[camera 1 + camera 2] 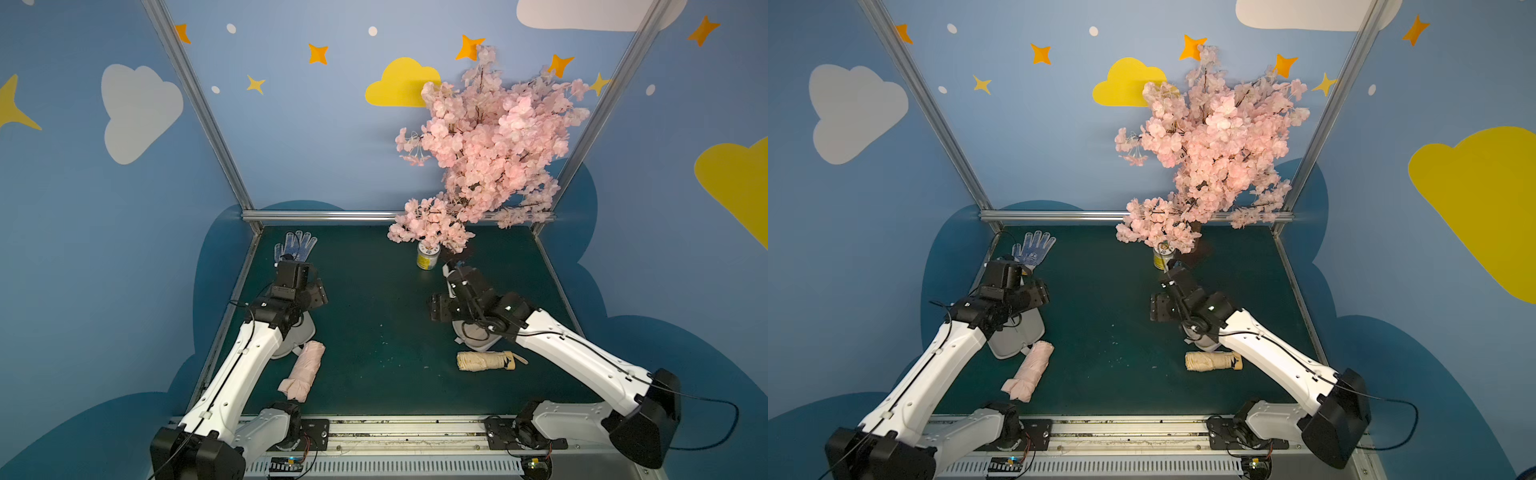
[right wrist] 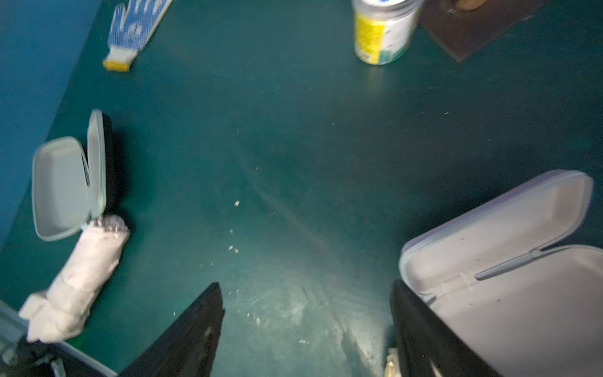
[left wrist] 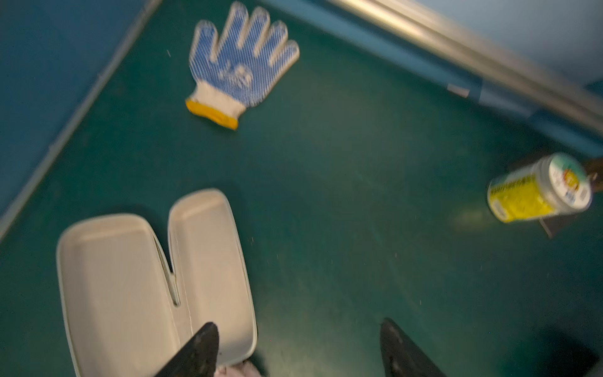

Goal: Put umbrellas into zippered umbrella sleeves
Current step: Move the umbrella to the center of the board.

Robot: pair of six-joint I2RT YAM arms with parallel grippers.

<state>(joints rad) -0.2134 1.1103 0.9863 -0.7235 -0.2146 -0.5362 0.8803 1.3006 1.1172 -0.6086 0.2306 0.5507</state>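
Top views both place the pink umbrella (image 1: 303, 370) at about 5 o'clock from the left gripper (image 3: 298, 326), nearer the robot's base, with its long axis running 1 to 7 o'clock. The cream umbrella (image 1: 484, 360) lies at 6 o'clock from the right gripper (image 2: 306, 287), long axis 3 to 9 o'clock, tan handle end (image 1: 509, 360) at 3.

Each arm is plainly the nearer one to its own umbrella, and each would likely need to draw back toward 6 o'clock to reach it. Both grippers stand wide apart and hold nothing.

From above, the arms cover most of the black sleeve (image 1: 306, 332) and the lavender sleeve (image 1: 482, 343). The wrist views show both lying unzipped, pale lining up, empty. Right wrist view shows most clearly the pink umbrella's end touching the black sleeve.
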